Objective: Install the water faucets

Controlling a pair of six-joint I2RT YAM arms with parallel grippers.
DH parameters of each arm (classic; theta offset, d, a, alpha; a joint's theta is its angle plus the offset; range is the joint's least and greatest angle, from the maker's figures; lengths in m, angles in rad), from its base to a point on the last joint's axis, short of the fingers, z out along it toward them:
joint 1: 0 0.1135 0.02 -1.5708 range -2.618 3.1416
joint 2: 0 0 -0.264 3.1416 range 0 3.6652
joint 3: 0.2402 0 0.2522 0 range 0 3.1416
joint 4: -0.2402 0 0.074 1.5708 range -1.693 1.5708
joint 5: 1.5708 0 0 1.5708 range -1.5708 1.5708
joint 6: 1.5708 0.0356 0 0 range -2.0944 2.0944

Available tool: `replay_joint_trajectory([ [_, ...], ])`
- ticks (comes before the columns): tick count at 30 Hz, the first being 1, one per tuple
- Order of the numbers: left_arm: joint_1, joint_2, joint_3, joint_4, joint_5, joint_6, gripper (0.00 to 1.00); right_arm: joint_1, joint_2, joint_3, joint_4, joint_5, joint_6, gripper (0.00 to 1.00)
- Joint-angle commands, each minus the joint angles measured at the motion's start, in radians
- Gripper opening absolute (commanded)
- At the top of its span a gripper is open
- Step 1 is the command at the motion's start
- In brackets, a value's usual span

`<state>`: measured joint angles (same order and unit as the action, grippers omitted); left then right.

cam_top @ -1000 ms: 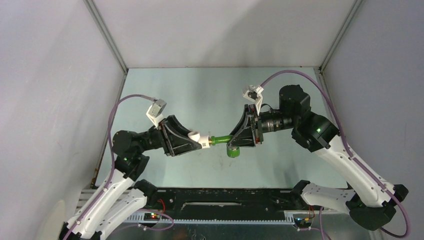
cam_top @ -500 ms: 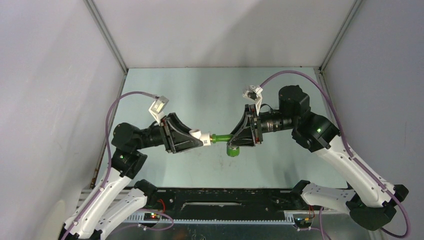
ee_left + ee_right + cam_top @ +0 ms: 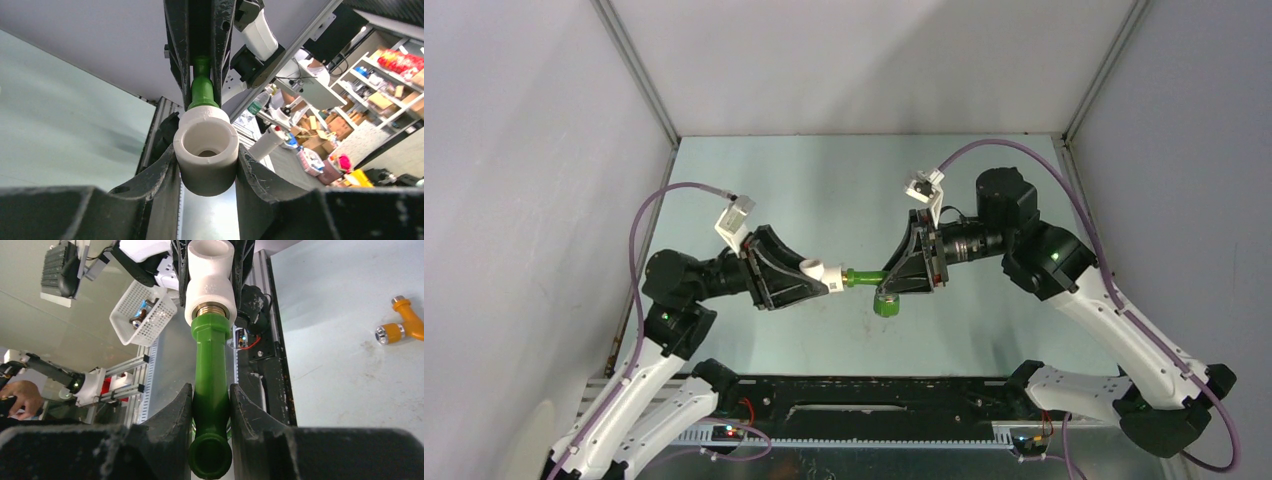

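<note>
Left claw [image 3: 206, 165]: we are seeing it narrowed onto the white elbow [image 3: 206, 150]. Both fingers [image 3: 160, 175] are pressing the elbow's sides. The elbow's open socket is facing the left wrist camera. Past the elbow, the green faucet [image 3: 202, 90] is running straight away from it. The faucet's far part is sitting between the fingers of the right claw.

Right claw [image 3: 211, 405]: we are seeing it closed on the green faucet [image 3: 210, 370], gripping its body near the round end. The faucet's other end is sitting in the brass-ringed port of the elbow [image 3: 210, 275]. From this view we cannot tell how far in it is.

Pose, from above: the left arm [image 3: 674, 300] is rising from the near-left edge and bending at its elbow joint. Its wrist is pointing right. The right arm [image 3: 1084, 290] is climbing from the near-right corner and folding back toward the middle. Its wrist is pointing left. The left claw [image 3: 819, 277] and right claw [image 3: 886, 280] are facing each other along one line. The elbow [image 3: 822, 272] and green faucet [image 3: 864, 279] are bridging the gap between them, above the table [image 3: 824, 180].

Farther off, in the right wrist view, the orange faucet [image 3: 402, 322] is lying on the table [image 3: 340, 315], well apart from both claws.
</note>
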<state>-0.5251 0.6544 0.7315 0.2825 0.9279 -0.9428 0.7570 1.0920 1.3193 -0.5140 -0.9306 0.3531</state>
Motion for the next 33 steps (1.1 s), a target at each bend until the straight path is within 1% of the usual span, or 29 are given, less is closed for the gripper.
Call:
replay_joint_trajectory([
  [1, -0.023, 0.002, 0.006, 0.069, -0.005, 0.107, 0.0, 0.005, 0.035, 0.029, 0.14, -0.037, 0.068, 0.0],
  [4, -0.027, 0.005, 0.02, 0.032, -0.001, 0.169, 0.0, 0.001, 0.041, 0.031, 0.165, -0.052, 0.104, 0.0],
  [8, -0.027, 0.024, 0.07, -0.122, 0.01, 0.29, 0.0, -0.004, 0.048, 0.031, 0.171, -0.056, 0.13, 0.0],
  [11, -0.027, 0.042, 0.094, -0.2, 0.026, 0.347, 0.0, -0.012, 0.051, 0.031, 0.154, -0.058, 0.134, 0.0],
  [16, -0.029, 0.045, 0.107, -0.236, 0.046, 0.388, 0.0, -0.033, 0.044, 0.029, 0.128, -0.053, 0.127, 0.0],
  [20, -0.029, 0.045, 0.115, -0.268, 0.043, 0.407, 0.0, -0.05, 0.035, 0.029, 0.139, -0.04, 0.146, 0.0],
  [23, -0.029, 0.049, 0.112, -0.276, 0.04, 0.406, 0.0, -0.052, 0.034, 0.03, 0.168, -0.04, 0.171, 0.0],
  [27, -0.03, 0.05, 0.102, -0.276, 0.019, 0.406, 0.0, -0.052, 0.032, -0.007, 0.268, -0.06, 0.245, 0.0],
  [29, -0.03, 0.048, 0.1, -0.276, 0.008, 0.404, 0.0, -0.052, 0.029, -0.027, 0.304, -0.06, 0.273, 0.05],
  [33, -0.03, 0.045, 0.095, -0.276, -0.022, 0.402, 0.0, -0.051, 0.012, -0.073, 0.362, -0.036, 0.325, 0.19],
])
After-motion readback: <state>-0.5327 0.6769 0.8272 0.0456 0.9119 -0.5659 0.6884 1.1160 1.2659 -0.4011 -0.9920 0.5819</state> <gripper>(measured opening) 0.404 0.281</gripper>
